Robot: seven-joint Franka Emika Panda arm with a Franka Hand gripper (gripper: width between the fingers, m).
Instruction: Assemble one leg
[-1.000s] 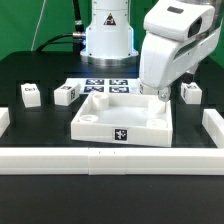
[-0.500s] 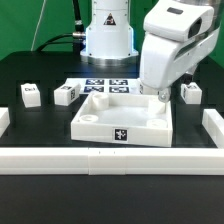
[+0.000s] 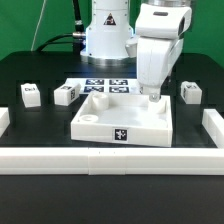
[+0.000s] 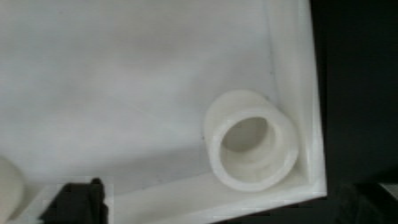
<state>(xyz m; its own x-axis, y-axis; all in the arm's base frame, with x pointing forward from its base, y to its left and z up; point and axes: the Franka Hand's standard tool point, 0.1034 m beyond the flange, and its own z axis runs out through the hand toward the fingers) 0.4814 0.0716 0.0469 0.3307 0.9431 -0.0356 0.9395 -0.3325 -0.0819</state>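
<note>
Black desk [image 3: 40, 125] bearing the white square tray part [image 3: 122, 125], above whose far corner on the exterior view's right, near a corner hole [image 4: 249, 138], hangs the tool [image 3: 152, 96], open; one leg [image 3: 190, 92] stands beside that corner, second leg [image 3: 66, 94] and third leg [image 3: 30, 94] toward the exterior view's left.
</note>
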